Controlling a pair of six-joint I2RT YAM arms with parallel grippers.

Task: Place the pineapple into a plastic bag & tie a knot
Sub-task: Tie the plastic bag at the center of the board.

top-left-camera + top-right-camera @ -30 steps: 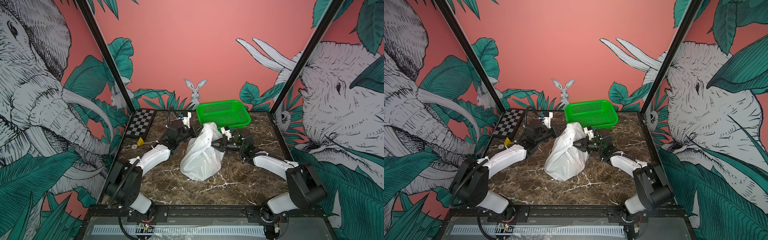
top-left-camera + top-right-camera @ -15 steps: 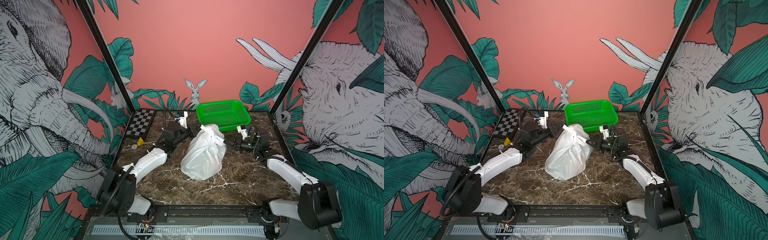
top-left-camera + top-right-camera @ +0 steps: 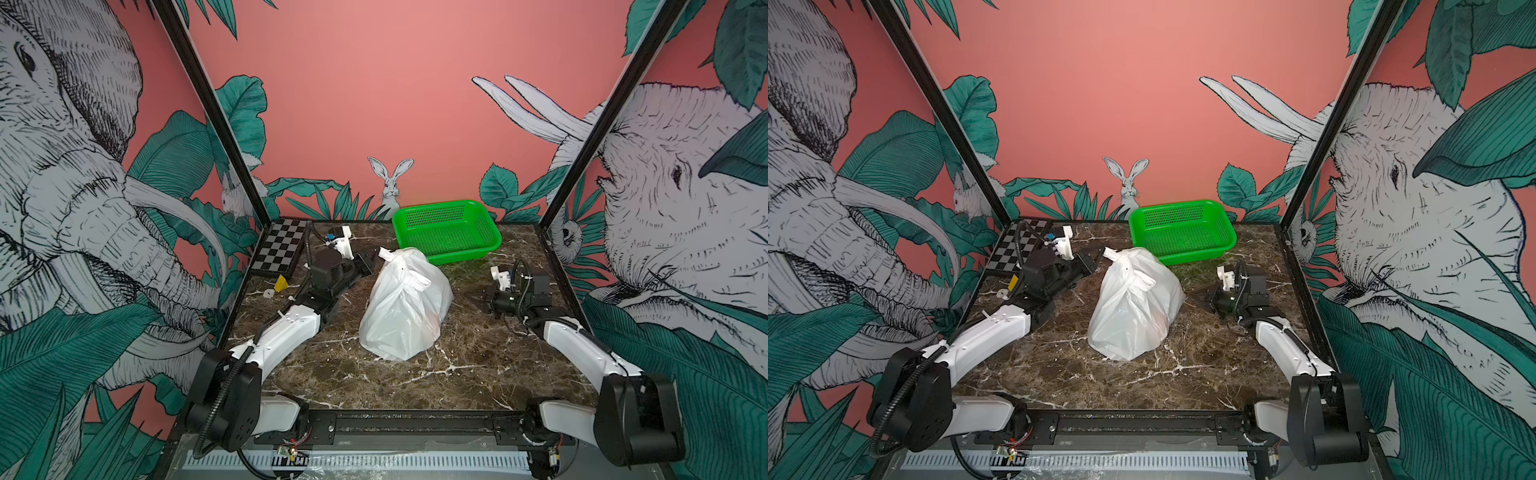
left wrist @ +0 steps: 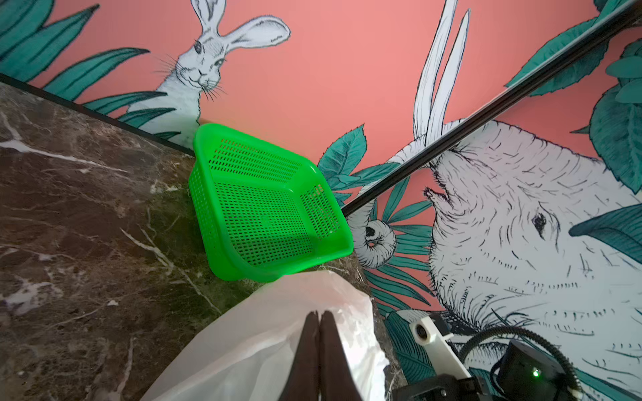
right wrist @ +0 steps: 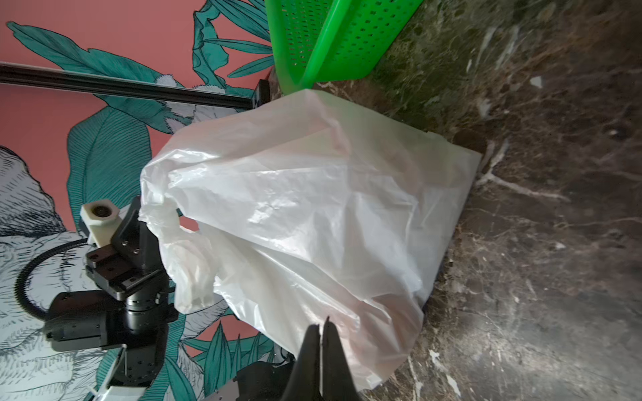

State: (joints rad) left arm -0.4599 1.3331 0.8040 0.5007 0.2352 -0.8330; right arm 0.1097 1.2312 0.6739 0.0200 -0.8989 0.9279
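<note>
One tied plastic bag [image 3: 405, 307]; left tool [image 3: 376, 254] closed beside knot [image 3: 395, 259], right tool [image 3: 473, 298] unclear

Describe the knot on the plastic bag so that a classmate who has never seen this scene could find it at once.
On the marble table, find the plastic bag in front of the green basket. At its peak sits the knot: a small bunched twist with loop ends sticking out, unlike the smooth sides below.

Both arms raised and extended, left gripper [image 3: 376, 254] jaws pressed together, right gripper [image 3: 473, 298] jaws nearly closed.
</note>
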